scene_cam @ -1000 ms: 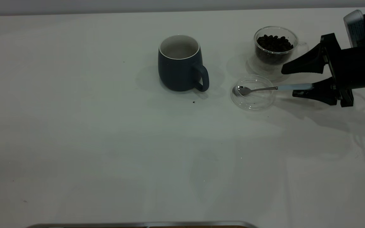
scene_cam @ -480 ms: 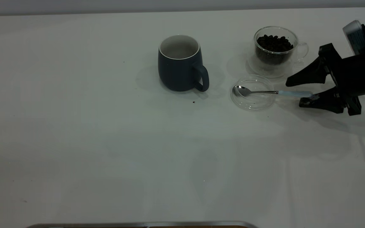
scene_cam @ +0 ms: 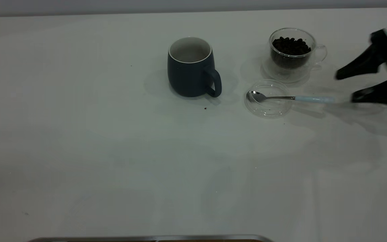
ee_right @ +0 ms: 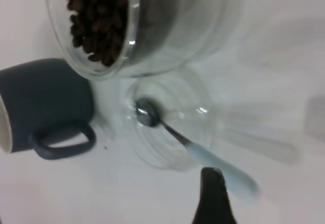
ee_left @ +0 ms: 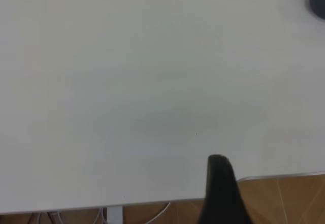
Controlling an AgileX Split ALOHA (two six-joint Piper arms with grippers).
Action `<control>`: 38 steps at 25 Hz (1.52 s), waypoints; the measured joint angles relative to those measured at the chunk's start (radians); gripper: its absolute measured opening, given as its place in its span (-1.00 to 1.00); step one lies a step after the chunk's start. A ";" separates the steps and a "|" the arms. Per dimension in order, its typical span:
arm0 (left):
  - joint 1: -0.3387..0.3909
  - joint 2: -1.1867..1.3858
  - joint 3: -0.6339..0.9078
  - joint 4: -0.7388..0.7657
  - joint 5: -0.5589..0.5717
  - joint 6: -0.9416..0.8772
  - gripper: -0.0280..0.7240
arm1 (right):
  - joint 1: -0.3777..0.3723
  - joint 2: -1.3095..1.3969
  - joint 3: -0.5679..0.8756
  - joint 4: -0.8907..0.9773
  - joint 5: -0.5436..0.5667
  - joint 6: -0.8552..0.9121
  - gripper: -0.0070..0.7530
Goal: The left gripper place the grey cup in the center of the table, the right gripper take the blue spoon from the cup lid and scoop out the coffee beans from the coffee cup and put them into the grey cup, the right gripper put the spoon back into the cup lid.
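- Blue spoon: bowl inside the cup lid, handle over the rim onto the table, pointing toward the right gripper.
- Right gripper: at the table's right edge, fingers spread apart, holding nothing, clear of the spoon handle tip.
- Coffee cup: just behind the lid, coffee beans heaped inside.
- Grey cup: upright near table centre, handle toward the lid.
- Left gripper: one dark finger visible over the table edge; spread cannot be told.
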 joint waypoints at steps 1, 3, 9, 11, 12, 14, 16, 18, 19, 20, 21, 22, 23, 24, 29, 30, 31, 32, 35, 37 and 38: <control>0.000 0.000 0.000 0.000 0.000 0.000 0.58 | -0.013 -0.033 0.000 -0.080 -0.010 0.084 0.58; 0.000 0.000 0.000 0.000 0.000 0.000 0.58 | -0.039 -0.101 0.000 -0.247 -0.012 0.236 0.58; 0.000 0.000 0.000 0.000 0.000 0.000 0.58 | -0.021 -0.397 0.002 -0.519 0.018 0.480 0.58; 0.000 0.000 0.000 0.000 0.000 0.000 0.58 | 0.010 -0.523 0.004 -0.548 0.039 0.491 0.58; 0.000 0.000 0.000 0.000 0.000 0.000 0.58 | 0.029 -0.575 0.006 -0.561 0.051 0.495 0.58; 0.000 0.000 0.000 0.000 0.000 0.000 0.58 | 0.072 -0.694 0.009 -0.600 0.078 0.512 0.58; 0.000 0.000 0.000 0.000 0.000 0.000 0.58 | 0.117 -0.791 0.009 -0.668 0.116 0.560 0.58; 0.000 0.000 0.000 0.000 0.000 0.000 0.58 | 0.166 -0.884 0.011 -0.746 0.155 0.622 0.58; 0.000 0.000 0.000 0.000 0.000 0.000 0.58 | 0.185 -0.927 0.013 -0.789 0.173 0.656 0.58; 0.000 0.000 0.000 0.000 0.000 0.000 0.58 | 0.207 -0.962 0.014 -0.831 0.192 0.691 0.58; 0.000 0.000 0.000 0.000 0.000 0.000 0.58 | 0.227 -1.004 0.014 -0.866 0.210 0.719 0.58; 0.000 0.000 0.000 0.000 0.000 0.000 0.58 | 0.242 -1.046 0.015 -0.906 0.232 0.748 0.58; 0.000 0.000 0.000 0.000 0.000 0.000 0.58 | 0.258 -1.080 0.016 -0.944 0.256 0.773 0.58; 0.000 0.000 0.000 0.000 0.000 0.000 0.58 | 0.269 -1.120 0.016 -0.982 0.280 0.789 0.58; 0.000 0.000 0.000 0.000 0.000 0.000 0.58 | 0.278 -1.302 0.069 -1.088 0.333 0.821 0.58; 0.000 0.000 0.000 0.000 0.000 0.000 0.58 | 0.278 -1.334 0.093 -1.096 0.334 0.821 0.58; 0.000 0.000 0.000 0.000 0.000 0.000 0.58 | 0.278 -1.374 0.115 -1.099 0.337 0.821 0.58; 0.000 0.000 0.000 0.000 0.000 0.000 0.58 | 0.278 -1.416 0.140 -1.106 0.339 0.821 0.58; 0.000 0.000 0.000 0.000 0.000 0.000 0.58 | 0.278 -1.536 0.172 -1.124 0.370 0.821 0.57; 0.000 0.000 0.000 0.000 0.000 0.000 0.58 | 0.278 -1.626 0.175 -1.123 0.397 0.821 0.57; 0.000 0.000 0.000 0.000 0.000 0.000 0.58 | 0.278 -1.666 0.175 -1.121 0.412 0.822 0.57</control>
